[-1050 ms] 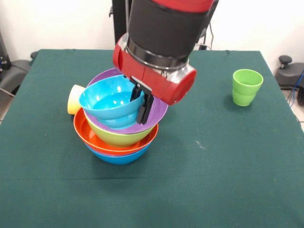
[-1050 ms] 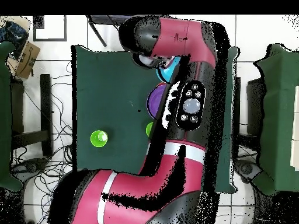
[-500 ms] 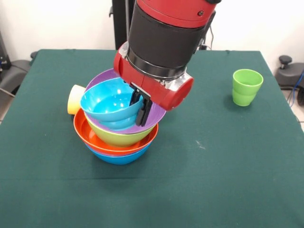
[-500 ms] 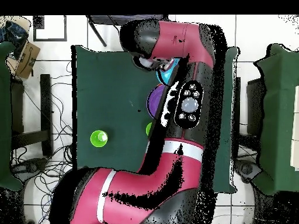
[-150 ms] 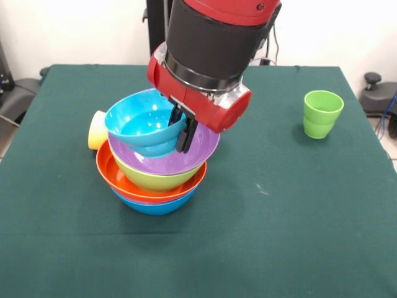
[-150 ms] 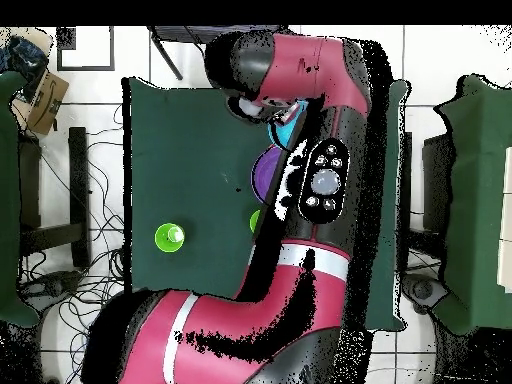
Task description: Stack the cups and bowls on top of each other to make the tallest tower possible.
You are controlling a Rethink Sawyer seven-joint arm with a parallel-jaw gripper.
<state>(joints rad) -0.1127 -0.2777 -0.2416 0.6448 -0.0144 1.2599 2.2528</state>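
Observation:
A tower of nested bowls stands left of centre on the table: blue bowl [image 5: 155,205] lowest, then orange [image 5: 118,177], lime green [image 5: 149,180] and purple [image 5: 192,155]. My gripper [image 5: 182,127] is shut on the right rim of a turquoise bowl [image 5: 139,124], held tilted just above the purple one. A yellow cup [image 5: 97,129] lies on its side behind the tower's left. A light green cup [image 5: 322,113] stands upright at the far right. In the overhead view the arm hides most of the tower; a sliver of purple bowl [image 6: 264,170] and the light green cup [image 6: 168,237] show.
The green cloth table [image 5: 279,223] ends at its far edge near the picture's top. Chairs and cables stand beyond the table's sides. A small lime green patch [image 6: 254,221] shows beside the arm in the overhead view.
The gripper has moved the turquoise bowl slightly toward the back, at about the same height. The tower and cups have not moved.

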